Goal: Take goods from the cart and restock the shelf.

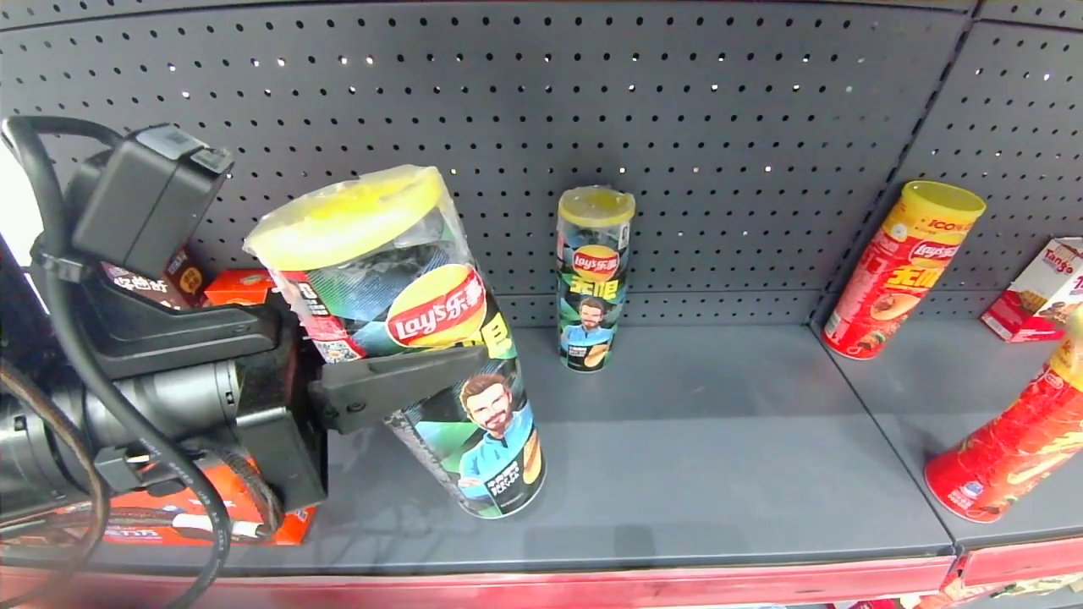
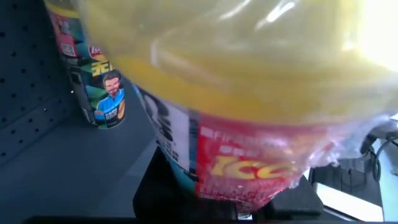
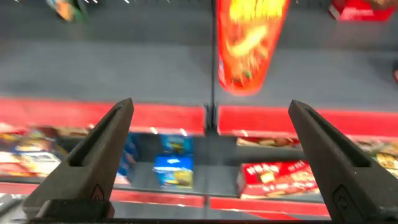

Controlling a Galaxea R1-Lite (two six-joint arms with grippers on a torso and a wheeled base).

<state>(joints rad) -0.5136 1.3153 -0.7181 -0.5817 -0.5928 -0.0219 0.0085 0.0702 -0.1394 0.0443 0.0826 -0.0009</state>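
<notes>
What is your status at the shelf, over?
Left gripper shut on tilted chip can, base near shelf. Right gripper open, empty. Matching can upright behind, apart from it.

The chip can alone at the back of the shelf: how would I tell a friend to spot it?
Find the grey shelf backed by a pegboard wall. Near its middle, close to that wall, stands a yellow-lidded chip can. Unlike the tilted red cans to the right and the twin in the left end effector, it stands upright, untouched.
</notes>
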